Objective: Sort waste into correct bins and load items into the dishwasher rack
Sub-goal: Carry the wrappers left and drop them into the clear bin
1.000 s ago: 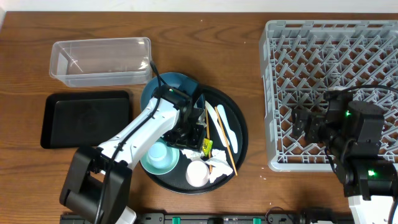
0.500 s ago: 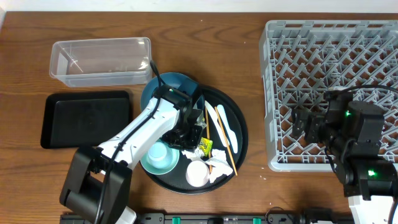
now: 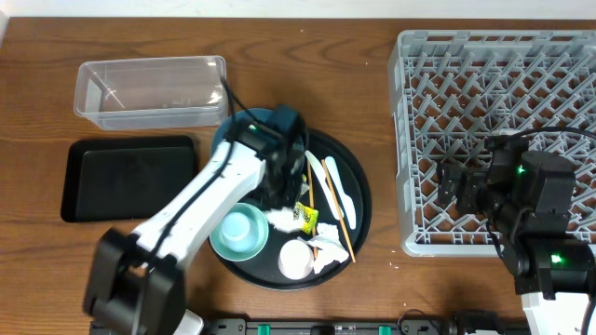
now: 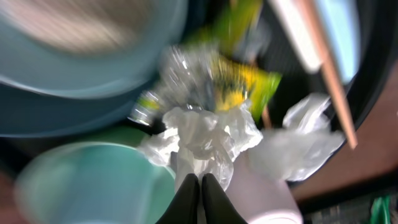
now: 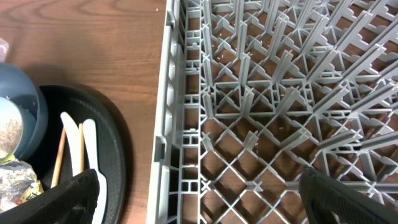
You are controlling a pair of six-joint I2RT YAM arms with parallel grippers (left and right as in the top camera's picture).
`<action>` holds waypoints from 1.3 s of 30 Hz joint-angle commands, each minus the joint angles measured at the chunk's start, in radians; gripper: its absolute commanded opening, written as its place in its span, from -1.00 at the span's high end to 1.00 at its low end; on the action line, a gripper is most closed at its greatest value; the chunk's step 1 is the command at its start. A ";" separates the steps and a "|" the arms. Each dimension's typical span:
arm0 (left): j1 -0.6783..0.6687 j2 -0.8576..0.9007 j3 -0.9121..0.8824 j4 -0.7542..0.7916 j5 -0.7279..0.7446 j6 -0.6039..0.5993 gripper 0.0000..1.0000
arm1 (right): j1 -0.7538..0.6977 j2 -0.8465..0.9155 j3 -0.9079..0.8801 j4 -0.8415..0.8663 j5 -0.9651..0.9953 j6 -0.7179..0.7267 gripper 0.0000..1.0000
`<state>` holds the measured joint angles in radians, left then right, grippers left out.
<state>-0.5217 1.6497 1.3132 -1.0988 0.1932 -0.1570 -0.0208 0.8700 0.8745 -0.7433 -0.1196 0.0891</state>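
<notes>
One left hand (image 4: 200, 186) pinches one crumpled tissue (image 4: 208, 140); one right hand (image 5: 199, 196) gapes above one rack (image 5: 280, 93).

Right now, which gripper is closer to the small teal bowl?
Left. The left gripper is over the round black tray just beside the small teal bowl, pinching a crumpled white tissue. The right gripper hangs open far off, over the dishwasher rack.

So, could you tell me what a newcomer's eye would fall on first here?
The big grey dishwasher rack dominates the right side. At centre sits a cluttered round black tray, where the left tool is pinched shut on a crumpled white tissue.
</notes>
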 commanded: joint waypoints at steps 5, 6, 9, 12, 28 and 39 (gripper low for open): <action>0.040 -0.140 0.174 0.035 -0.374 0.008 0.88 | 0.014 -0.004 0.022 -0.002 -0.007 0.008 -0.98; 0.071 -0.148 0.180 0.062 -0.389 0.023 0.88 | 0.014 -0.004 0.022 -0.002 -0.008 0.007 -0.99; 0.158 -0.150 0.186 0.133 -0.388 0.028 0.88 | 0.014 -0.004 0.022 -0.002 -0.008 0.008 -0.99; 0.262 -0.144 0.185 0.240 -0.388 0.029 0.88 | 0.014 -0.004 0.022 -0.004 -0.008 0.008 -0.98; 0.519 0.128 0.185 0.559 -0.333 0.029 0.21 | 0.014 -0.004 0.022 -0.005 -0.008 0.030 -0.99; 0.451 0.006 0.185 0.446 0.067 0.021 -0.25 | 0.014 -0.003 0.022 -0.009 -0.008 0.030 -0.98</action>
<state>-0.0277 1.7279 1.4906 -0.6220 0.0223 -0.1318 -0.0208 0.8700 0.8761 -0.7486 -0.1204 0.1036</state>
